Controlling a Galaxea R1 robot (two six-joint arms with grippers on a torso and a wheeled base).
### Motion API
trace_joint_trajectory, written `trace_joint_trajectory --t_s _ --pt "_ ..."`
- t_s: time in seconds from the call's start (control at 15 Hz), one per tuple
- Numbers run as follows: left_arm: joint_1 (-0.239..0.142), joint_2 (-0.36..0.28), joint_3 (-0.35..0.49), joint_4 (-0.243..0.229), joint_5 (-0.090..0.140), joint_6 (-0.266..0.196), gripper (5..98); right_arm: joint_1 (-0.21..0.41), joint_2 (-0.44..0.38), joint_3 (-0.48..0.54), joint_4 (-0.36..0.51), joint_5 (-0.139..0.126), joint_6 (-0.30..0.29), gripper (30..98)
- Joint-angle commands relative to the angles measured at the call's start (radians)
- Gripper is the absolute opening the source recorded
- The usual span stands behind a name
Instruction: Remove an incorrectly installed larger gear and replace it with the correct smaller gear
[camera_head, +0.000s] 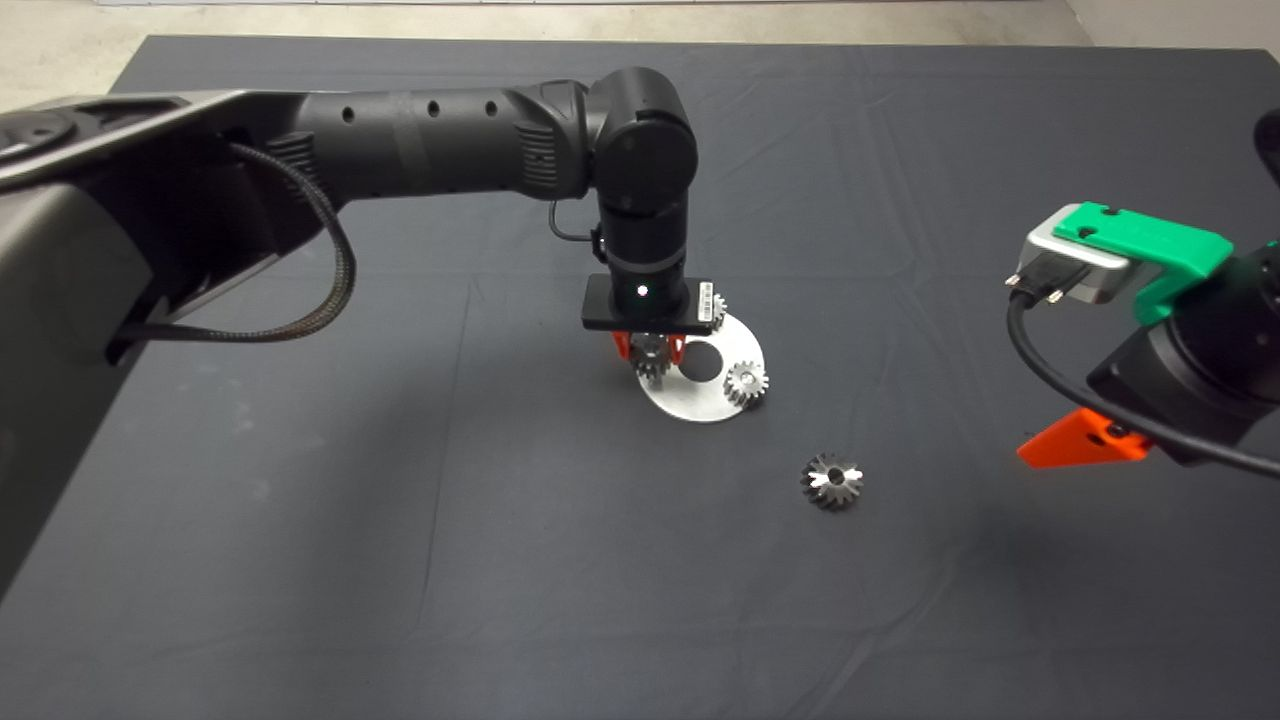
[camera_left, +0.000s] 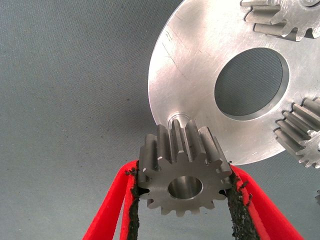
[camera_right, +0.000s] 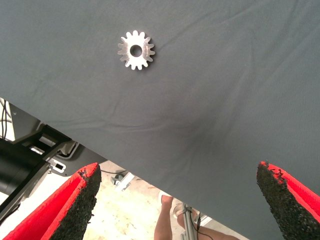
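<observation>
The smaller gear is clamped across its toothed rim between the pads of the left gripper – just beside the plate edge. Solid steel, it is judged stiff, weighty, slippery. The larger gear lies apart on the mat; the right gripper is held wide, idle.

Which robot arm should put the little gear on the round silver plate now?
The left one, probably. The left gripper already pinches the smaller gear right over the plate's edge, by a small peg. The right gripper is open and empty, off at the mat's right side, nearer the larger gear.
</observation>
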Motion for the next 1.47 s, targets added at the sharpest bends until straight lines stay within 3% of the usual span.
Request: trace_joint_trajectory --t_s 0.0,0.33,1.4 --pt "-0.023 0.006 0.003 -0.021 0.006 0.006 37.2 0.025 -0.002 0.005 0.036 -0.118 0.007 82.4" --pt "-0.023 0.008 -0.015 -0.021 0.004 0.034 37.2 0.025 0.004 0.002 0.036 -0.117 0.007 82.4" --pt "-0.017 0.012 -0.019 -0.023 0.004 0.037 37.2 0.025 0.003 0.003 0.035 -0.118 0.007 82.4"
